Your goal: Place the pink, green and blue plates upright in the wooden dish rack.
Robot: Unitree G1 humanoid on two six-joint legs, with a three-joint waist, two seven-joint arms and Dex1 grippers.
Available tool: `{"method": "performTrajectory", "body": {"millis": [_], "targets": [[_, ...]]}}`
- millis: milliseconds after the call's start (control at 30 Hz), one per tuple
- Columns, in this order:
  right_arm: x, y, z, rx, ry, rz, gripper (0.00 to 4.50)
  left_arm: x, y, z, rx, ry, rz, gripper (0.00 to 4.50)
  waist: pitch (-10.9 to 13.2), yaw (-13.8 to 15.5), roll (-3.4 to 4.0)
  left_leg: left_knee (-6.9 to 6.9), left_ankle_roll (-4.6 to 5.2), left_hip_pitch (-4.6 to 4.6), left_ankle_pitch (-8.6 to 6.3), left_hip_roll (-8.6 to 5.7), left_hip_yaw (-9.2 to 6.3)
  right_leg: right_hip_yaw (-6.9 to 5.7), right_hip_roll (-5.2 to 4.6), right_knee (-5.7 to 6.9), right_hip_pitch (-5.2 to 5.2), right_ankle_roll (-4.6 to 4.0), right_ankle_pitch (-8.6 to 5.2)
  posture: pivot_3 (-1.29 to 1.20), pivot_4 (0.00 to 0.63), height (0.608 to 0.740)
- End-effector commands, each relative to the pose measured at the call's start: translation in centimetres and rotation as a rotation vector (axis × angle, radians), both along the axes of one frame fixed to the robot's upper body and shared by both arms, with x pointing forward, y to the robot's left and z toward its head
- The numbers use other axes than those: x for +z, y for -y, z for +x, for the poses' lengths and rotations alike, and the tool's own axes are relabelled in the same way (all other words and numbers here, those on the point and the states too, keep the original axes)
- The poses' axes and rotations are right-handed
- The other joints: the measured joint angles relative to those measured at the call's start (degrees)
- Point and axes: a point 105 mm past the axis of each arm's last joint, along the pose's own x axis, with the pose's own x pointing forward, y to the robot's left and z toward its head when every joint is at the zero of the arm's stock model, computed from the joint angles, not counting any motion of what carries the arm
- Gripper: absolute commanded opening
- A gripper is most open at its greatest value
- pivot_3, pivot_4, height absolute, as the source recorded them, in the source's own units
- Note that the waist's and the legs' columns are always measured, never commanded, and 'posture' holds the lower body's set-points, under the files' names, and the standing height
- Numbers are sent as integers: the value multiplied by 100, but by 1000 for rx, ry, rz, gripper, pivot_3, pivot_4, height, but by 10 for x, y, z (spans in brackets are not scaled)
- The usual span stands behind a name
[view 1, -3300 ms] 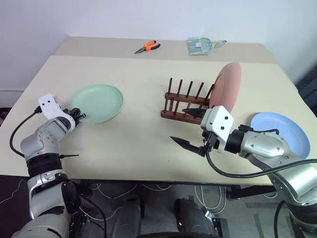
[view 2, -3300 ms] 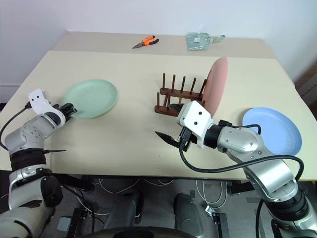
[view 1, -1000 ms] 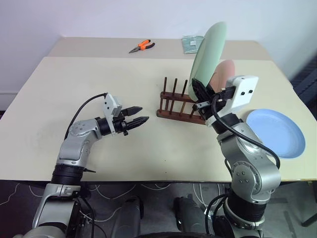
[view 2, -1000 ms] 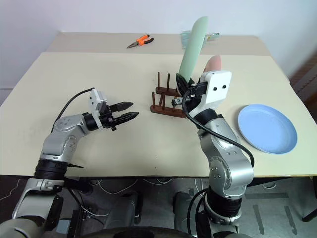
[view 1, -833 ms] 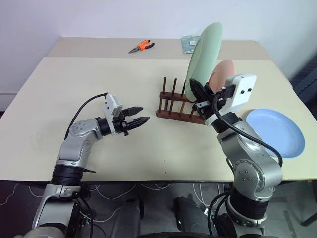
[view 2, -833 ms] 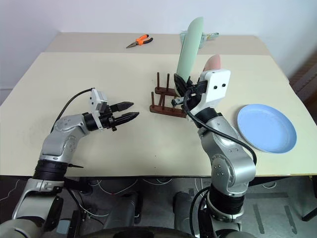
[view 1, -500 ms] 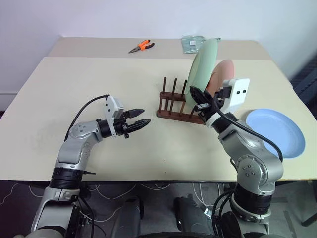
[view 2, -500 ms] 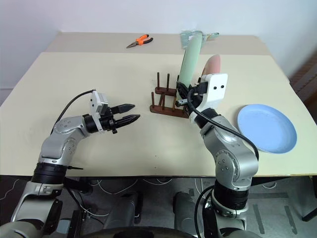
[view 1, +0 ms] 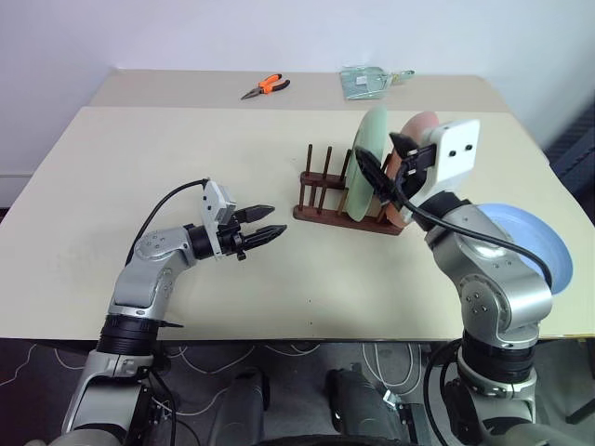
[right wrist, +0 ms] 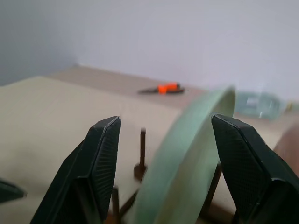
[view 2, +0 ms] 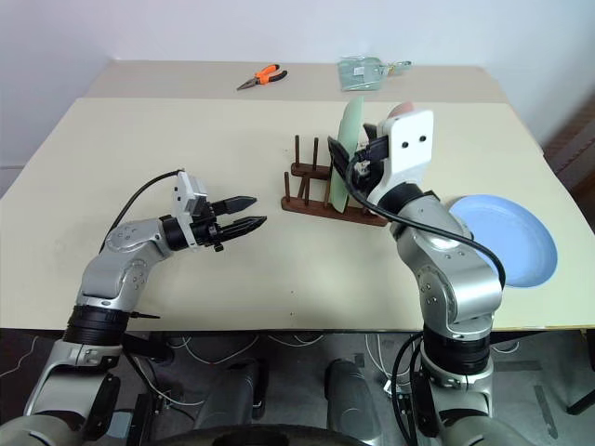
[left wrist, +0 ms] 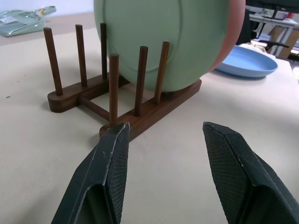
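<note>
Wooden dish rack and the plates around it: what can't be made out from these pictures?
- Dark brown wooden dish rack: its right end, head views, hidden by the plates and the right arm.
- Round pink plate: mostly hidden behind the pale green round plate and the right end effector.
- Round blue plate: partly covered by the right arm.
- Clear packet at the far edge: contents too small.

green plate (view 1: 365,165) upright in rack (view 1: 346,199) | pink plate (view 1: 416,139) behind | blue plate (view 1: 541,243) flat on table
</note>
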Motion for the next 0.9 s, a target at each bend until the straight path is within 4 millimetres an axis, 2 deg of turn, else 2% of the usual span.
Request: {"method": "performTrajectory", "body": {"millis": [33, 67, 133, 200, 267, 300, 367, 467, 533, 567, 700, 800, 867, 900], "targets": [[53, 12, -25, -12, 241, -50, 3115, 11, 1, 0, -1, 53, -7, 2552, 1, 10, 1, 0, 0, -1, 0, 0, 0, 0, 0, -2, 0, 0, 0, 0, 150, 732], [61, 20, -29, -21, 268, -52, 3115, 11, 1, 1, 2, 57, -5, 2552, 1, 22, 2, 1, 0, -2, 0, 0, 0, 0, 0, -3, 0, 0, 0, 0, 150, 732], [75, 52, -36, -103, 287, -51, 3115, 11, 0, 2, 5, 65, 3, 2552, 2, 44, 2, 1, 0, -6, 0, 0, -1, -1, -1, -8, 0, 0, 0, 0, 150, 732], [75, 86, -43, -201, 259, -79, 3721, 10, 1, 2, -5, 68, 20, 2552, 1, 57, 1, 4, 1, -12, 0, -1, -4, -3, -2, -22, 6, -1, -1, 0, 150, 732], [59, 124, -54, -318, 174, -116, 4378, 5, 3, 1, -29, 62, 39, 2552, -2, 121, -4, 3, 1, -17, -1, -2, -5, -4, -4, -33, 9, -3, -1, 0, 150, 732], [47, 136, -58, -356, 116, -136, 4452, 2, 5, 0, -40, 59, 48, 2552, -2, 127, -4, 3, 6, -17, -3, -2, -5, -5, -4, -38, 12, -3, -2, 0, 150, 732], [8, 153, -67, -406, -51, -244, 4452, -2, 8, 0, -62, 54, 55, 2552, -4, 162, 2, 1, 9, -17, -5, -3, 3, -3, -7, -37, 9, -3, -2, 0, 150, 732], [-61, 166, -82, -437, -319, -342, 4452, -3, 14, 1, -87, 47, 48, 2552, -7, 162, 9, 3, 10, -15, -5, -1, 5, -3, -5, -32, 7, -5, -3, 0, 150, 732], [-85, 165, -88, -440, -386, -364, 4452, -3, 16, 2, -97, 49, 47, 2552, -5, 93, 16, 12, 10, -14, -5, 0, 10, 3, -3, -30, 6, -6, -4, 0, 150, 732], [-89, 165, -88, -441, -393, -368, 4452, -3, 17, 3, -100, 50, 47, 2552, -6, 50, 17, 15, 11, -13, -5, 0, 13, 8, -3, -29, 6, -6, -4, 0, 150, 732], [-139, 171, -86, -482, -527, -430, 4452, -2, 22, 5, -117, 56, 48, 2552, -7, 2, 17, 21, 12, 6, -4, 2, 14, 9, -3, -28, 22, -12, 0, 0, 150, 732], [-163, 189, -81, -562, -588, -497, 3705, 0, 23, 6, -122, 57, 43, 2552, -6, 25, 19, 17, 12, 6, -4, 2, 15, 8, -4, -37, 23, -13, -1, 0, 150, 732], [-165, 192, -77, -563, -593, -466, 2619, 0, 22, 6, -118, 61, 43, 2552, -5, 38, 21, 17, 12, -6, -4, 1, 18, 10, -6, -37, 12, -12, -1, 0, 150, 732], [-167, 194, -75, -569, -595, -476, 2213, 0, 20, 6, -109, 62, 44, 2552, -5, 38, 20, 17, 12, -7, -4, 1, 17, 10, -5, -37, 12, -12, -1, 0, 150, 732]]}}
